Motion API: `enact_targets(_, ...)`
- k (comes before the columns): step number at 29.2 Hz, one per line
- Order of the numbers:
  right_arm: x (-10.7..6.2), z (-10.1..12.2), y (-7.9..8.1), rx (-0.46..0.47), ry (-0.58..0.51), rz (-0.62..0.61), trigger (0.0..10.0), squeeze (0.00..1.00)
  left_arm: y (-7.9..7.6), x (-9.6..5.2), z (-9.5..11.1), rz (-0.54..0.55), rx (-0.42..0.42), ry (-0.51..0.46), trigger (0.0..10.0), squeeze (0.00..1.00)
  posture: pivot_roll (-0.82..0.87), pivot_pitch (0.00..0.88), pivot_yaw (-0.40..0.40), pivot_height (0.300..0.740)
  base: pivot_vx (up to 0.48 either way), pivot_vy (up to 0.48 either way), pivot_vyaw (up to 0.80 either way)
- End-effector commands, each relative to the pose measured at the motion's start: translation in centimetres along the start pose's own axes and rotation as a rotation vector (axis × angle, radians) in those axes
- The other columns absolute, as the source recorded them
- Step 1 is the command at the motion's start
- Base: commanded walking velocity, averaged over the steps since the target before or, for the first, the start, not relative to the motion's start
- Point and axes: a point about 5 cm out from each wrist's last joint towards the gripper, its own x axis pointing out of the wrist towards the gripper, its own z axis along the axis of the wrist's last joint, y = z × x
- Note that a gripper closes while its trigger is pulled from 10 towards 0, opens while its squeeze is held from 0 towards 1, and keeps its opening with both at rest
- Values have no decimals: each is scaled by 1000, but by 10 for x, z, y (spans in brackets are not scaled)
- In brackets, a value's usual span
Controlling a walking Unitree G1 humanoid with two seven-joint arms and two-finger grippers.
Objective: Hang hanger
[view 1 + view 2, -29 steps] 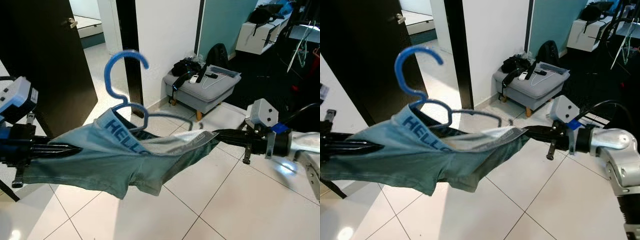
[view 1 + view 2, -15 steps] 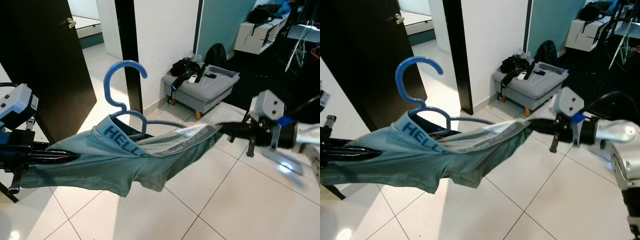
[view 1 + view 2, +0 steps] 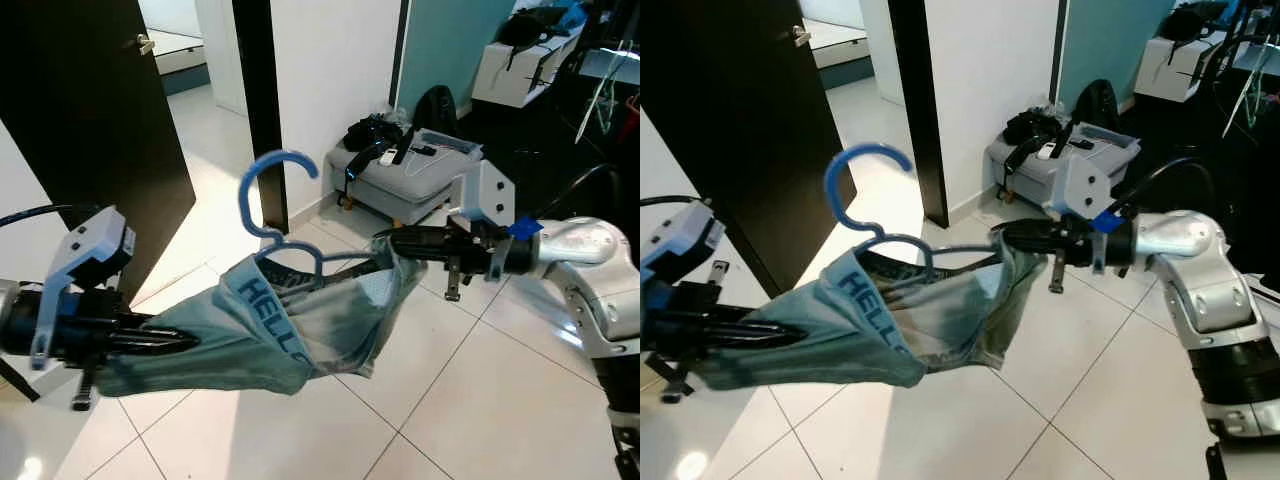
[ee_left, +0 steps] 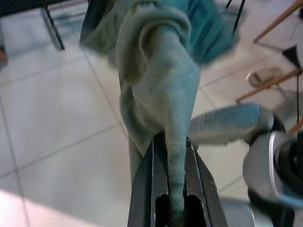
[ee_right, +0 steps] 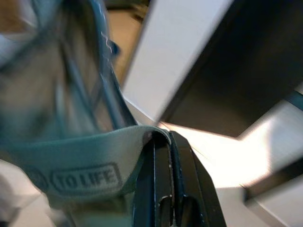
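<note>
A blue hanger [image 3: 277,200] stands with its hook up, its lower bar inside the waistband of teal shorts [image 3: 300,330] printed "HELLO". The shorts hang in the air between both arms. My left gripper [image 3: 185,342] is shut on the shorts' lower left edge; the left wrist view shows cloth [image 4: 163,94] pinched between the fingers [image 4: 194,179]. At the right end of the waistband [image 5: 80,156], my right gripper [image 3: 385,242] is shut on the cloth, with the hanger's wire [image 5: 102,71] just beyond its fingers [image 5: 182,175].
A grey footstool [image 3: 405,180] piled with bags and cables stands by the white wall [image 3: 330,70]. A dark door [image 3: 90,120] is open at the left. Dark desks [image 3: 530,60] and clutter fill the far right. White tiled floor [image 3: 450,400] lies below.
My right gripper has swung left and closer to the left one, so the shorts now sag and bunch instead of stretching flat. The hanger has shifted right and tilted.
</note>
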Motion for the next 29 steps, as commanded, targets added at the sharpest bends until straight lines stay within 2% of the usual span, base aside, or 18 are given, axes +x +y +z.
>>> enact_targets(1,12,11,7,-12,-51,88,0,0,-2,11,-2,-8,-7,-10,10000,0,-23,0,31,740,0,0,0)
enact_targets(2,17,14,10,-6,-75,120,0,0,-1,18,-9,4,-17,-2,10000,0,-23,0,26,740,0,0,0)
enact_targets(4,17,14,10,-6,-75,120,0,0,-1,18,-9,4,-17,-2,10000,0,-23,0,26,740,0,0,0)
enact_targets(7,27,20,16,7,-127,170,0,0,2,31,-26,45,-34,38,10000,0,-25,0,21,740,0,0,0)
enact_targets(9,27,20,16,7,-127,170,0,0,2,31,-26,45,-34,38,10000,0,-25,0,21,740,0,0,0)
enact_targets(10,32,23,19,14,-152,188,0,0,3,36,-32,68,-46,41,10000,0,-25,0,21,740,0,0,0)
enact_targets(11,32,23,19,14,-152,188,0,0,3,36,-32,68,-46,41,10000,0,-25,0,21,740,0,0,0)
enact_targets(14,42,19,30,25,-155,199,0,0,6,51,-32,125,-49,-8,10000,0,-28,0,16,740,0,0,0)
enact_targets(21,41,18,31,59,-166,168,0,0,7,57,-31,143,-44,-15,10000,0,-33,0,20,740,0,0,0)
enact_targets(22,41,13,33,60,-136,165,0,0,8,58,-31,150,-41,-16,10000,0,-33,0,19,740,0,0,0)
enact_targets(23,41,6,36,60,-95,159,7882,0,9,59,-31,159,-38,-16,10000,0,-33,0,19,740,0,0,0)
enact_targets(25,41,0,38,57,-64,158,7882,0,10,59,-31,165,-36,-17,10000,0,-33,0,19,740,0,0,0)
enact_targets(26,40,-6,38,58,-22,153,10000,0,11,58,-31,172,-33,-16,10000,0,-31,0,19,740,0,0,0)
enact_targets(27,39,-11,38,70,9,156,10000,0,12,58,-31,178,-31,-14,10000,0,-31,0,19,740,0,0,0)
enact_targets(28,38,-14,39,74,31,157,10000,404,13,58,-31,186,-29,-13,10000,0,-31,0,19,740,0,0,0)
enact_targets(29,38,-14,39,74,31,157,10000,404,13,58,-31,186,-29,-13,10000,0,-31,0,19,740,0,0,0)
